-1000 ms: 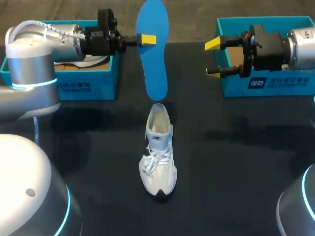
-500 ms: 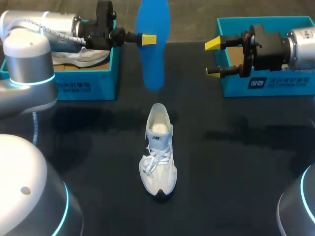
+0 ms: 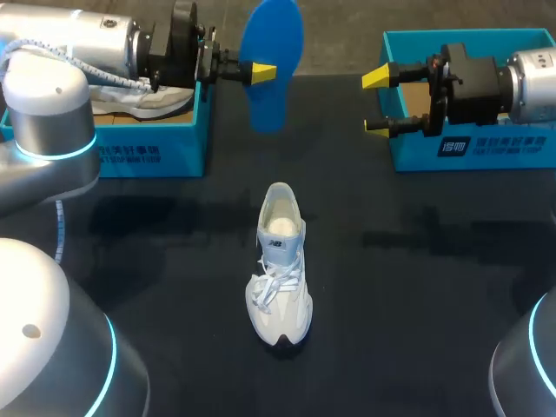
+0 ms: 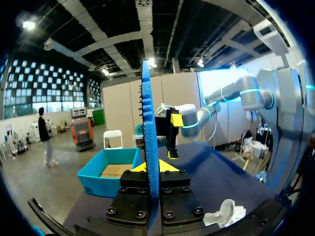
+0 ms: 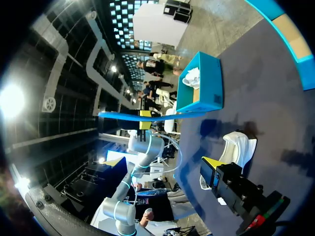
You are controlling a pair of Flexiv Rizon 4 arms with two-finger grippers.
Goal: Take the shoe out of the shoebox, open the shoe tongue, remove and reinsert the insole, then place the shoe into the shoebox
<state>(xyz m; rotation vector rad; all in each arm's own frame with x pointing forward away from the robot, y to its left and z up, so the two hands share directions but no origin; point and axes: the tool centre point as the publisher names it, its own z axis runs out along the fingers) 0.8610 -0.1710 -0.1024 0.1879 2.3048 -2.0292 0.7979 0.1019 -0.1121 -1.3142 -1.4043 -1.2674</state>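
My left gripper [image 3: 261,72] is shut on the blue insole [image 3: 273,61] and holds it high above the table's far middle. In the left wrist view the insole [image 4: 149,142] stands edge-on, pinched between the fingers. The white shoe [image 3: 280,265] stands on the black table with its heel toward the insole and its opening empty. It also shows to one side of the left gripper as the shoe [image 4: 224,213]. My right gripper [image 3: 377,103] hangs open and empty in front of the right shoebox [image 3: 521,149]. From the right wrist the shoe [image 5: 239,146] lies beyond one yellow fingertip [image 5: 210,163].
A blue shoebox [image 3: 148,152] at the far left holds another white shoe [image 3: 148,102] behind my left arm. The right shoebox shows a bare cardboard floor. Black tabletop [image 3: 417,295] surrounds the shoe on all sides.
My left arm has turned the insole in place, tilting it so it looks shorter. The right arm and the shoe have stayed still.
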